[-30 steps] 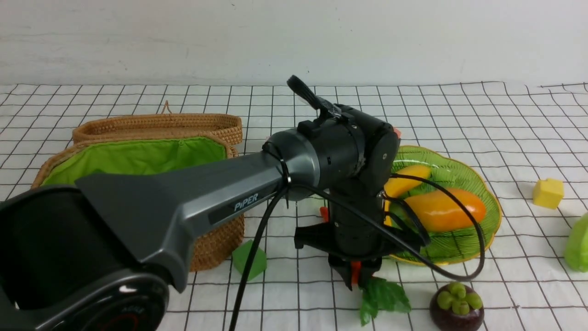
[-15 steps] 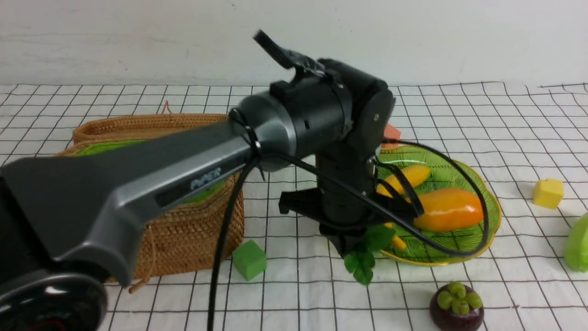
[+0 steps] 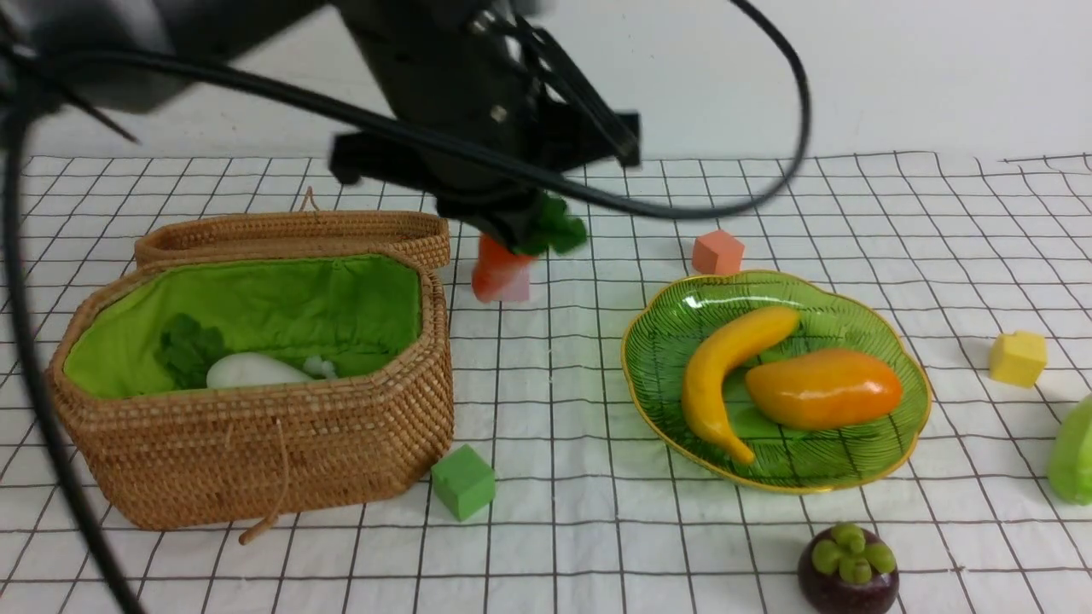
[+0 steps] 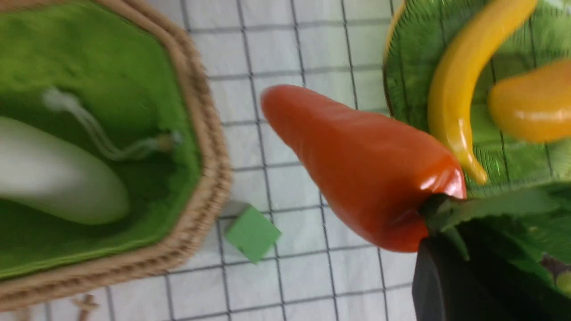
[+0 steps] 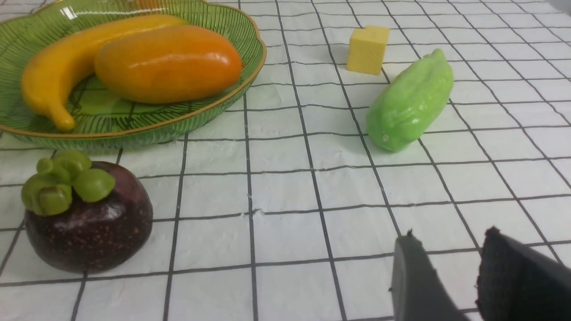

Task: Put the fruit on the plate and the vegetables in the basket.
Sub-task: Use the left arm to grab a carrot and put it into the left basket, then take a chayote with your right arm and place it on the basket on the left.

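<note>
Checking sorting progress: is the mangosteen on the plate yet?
No, the mangosteen sits on the cloth, apart from the plate, which holds only the banana and mango.

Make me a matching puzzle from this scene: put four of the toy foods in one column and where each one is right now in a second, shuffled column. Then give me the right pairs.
Things:
1. carrot
2. white radish
3. mango
4. mangosteen

Places:
A. on the green plate
B. on the checked cloth, outside the plate
C. in the air, gripped by the left pincer
D. inside the basket

Pairs: 1-C, 2-D, 3-A, 4-B.
</note>
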{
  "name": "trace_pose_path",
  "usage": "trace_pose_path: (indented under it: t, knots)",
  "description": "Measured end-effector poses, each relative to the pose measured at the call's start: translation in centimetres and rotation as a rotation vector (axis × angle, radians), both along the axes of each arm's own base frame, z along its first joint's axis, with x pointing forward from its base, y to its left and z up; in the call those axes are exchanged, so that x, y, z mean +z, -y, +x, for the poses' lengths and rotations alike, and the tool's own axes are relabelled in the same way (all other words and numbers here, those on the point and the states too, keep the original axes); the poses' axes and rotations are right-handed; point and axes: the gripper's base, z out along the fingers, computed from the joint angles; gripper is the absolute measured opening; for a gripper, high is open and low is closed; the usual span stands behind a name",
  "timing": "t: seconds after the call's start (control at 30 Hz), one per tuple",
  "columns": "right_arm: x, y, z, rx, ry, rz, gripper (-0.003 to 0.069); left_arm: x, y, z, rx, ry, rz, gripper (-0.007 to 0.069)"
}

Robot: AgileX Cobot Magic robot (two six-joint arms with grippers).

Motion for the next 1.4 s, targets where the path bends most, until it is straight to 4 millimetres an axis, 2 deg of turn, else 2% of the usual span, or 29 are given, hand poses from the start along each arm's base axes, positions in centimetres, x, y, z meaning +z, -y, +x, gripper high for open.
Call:
trace_pose_path:
  t: [0.1, 0.13, 0.17, 0.23, 0.37, 0.4, 0.43, 0.5, 0.53, 0.67, 0.77, 0.9, 1.03, 1.13, 1.27, 1.3, 1.33, 1.4]
  knots:
    - [0.0, 0.0, 0.0, 0.0, 0.0, 0.0, 0.0243, 3.6, -4.8, -0.4, 0.146, 0.133, 0.009, -0.0013]
    - [0.0, 0.0, 0.0, 0.0, 0.0, 0.0, 0.0243, 3.6, -4.9, -0.4, 0.149, 0.136, 0.012, -0.0013]
    - [0.0, 0.0, 0.0, 0.0, 0.0, 0.0, 0.0243, 4.8, -7.0, -0.5, 0.218, 0.181, 0.013, -0.0013]
    - [0.0, 0.0, 0.0, 0.0, 0.0, 0.0, 0.0243, 5.5, -8.6, -0.6, 0.275, 0.209, 0.012, -0.0013]
    - [0.0, 0.0, 0.0, 0.0, 0.0, 0.0, 0.0243, 5.7, -9.9, -0.3, 0.322, 0.213, 0.011, 0.0006]
    - [0.0, 0.0, 0.0, 0.0, 0.0, 0.0, 0.0243, 5.1, -10.1, -0.1, 0.329, 0.193, 0.019, 0.0044]
    - [0.0, 0.0, 0.0, 0.0, 0.0, 0.0, 0.0243, 4.9, -10.0, -0.1, 0.328, 0.185, 0.022, 0.005]
    - [0.0, 0.0, 0.0, 0.0, 0.0, 0.0, 0.0243, 3.0, -9.9, 0.1, 0.333, 0.127, 0.048, 0.016]
    - [0.0, 0.0, 0.0, 0.0, 0.0, 0.0, 0.0243, 2.3, -9.9, 0.2, 0.337, 0.107, 0.059, 0.019]
    - [0.0, 0.0, 0.0, 0.0, 0.0, 0.0, 0.0243, -0.7, -9.8, 1.2, 0.362, 0.04, 0.134, 0.0421]
    - [0.0, 0.0, 0.0, 0.0, 0.0, 0.0, 0.0243, -1.7, -9.7, 1.7, 0.351, 0.025, 0.177, 0.0574]
    - [0.0, 0.0, 0.0, 0.0, 0.0, 0.0, 0.0243, -1.4, -9.6, 1.4, 0.3, 0.024, 0.184, 0.066]
    - [0.0, 0.0, 0.0, 0.0, 0.0, 0.0, 0.0243, 0.1, -9.7, -0.1, 0.239, 0.033, 0.135, 0.0649]
    - [0.0, 0.0, 0.0, 0.0, 0.0, 0.0, 0.0243, 3.3, -10.8, -4.1, 0.157, 0.096, 0.046, 0.0566]
    - [0.0, 0.0, 0.0, 0.0, 0.0, 0.0, 0.0243, 6.2, -13.2, -9.3, 0.135, 0.201, -0.005, 0.0431]
    - [0.0, 0.0, 0.0, 0.0, 0.0, 0.0, 0.0243, 6.5, -14.2, -11.4, 0.136, 0.229, -0.014, 0.0365]
    - [0.0, 0.0, 0.0, 0.0, 0.0, 0.0, 0.0243, 6.7, -15.3, -13.6, 0.14, 0.26, -0.027, 0.029]
    - [0.0, 0.0, 0.0, 0.0, 0.0, 0.0, 0.0243, 5.2, -16.6, -16.3, 0.143, 0.256, -0.026, 0.017]
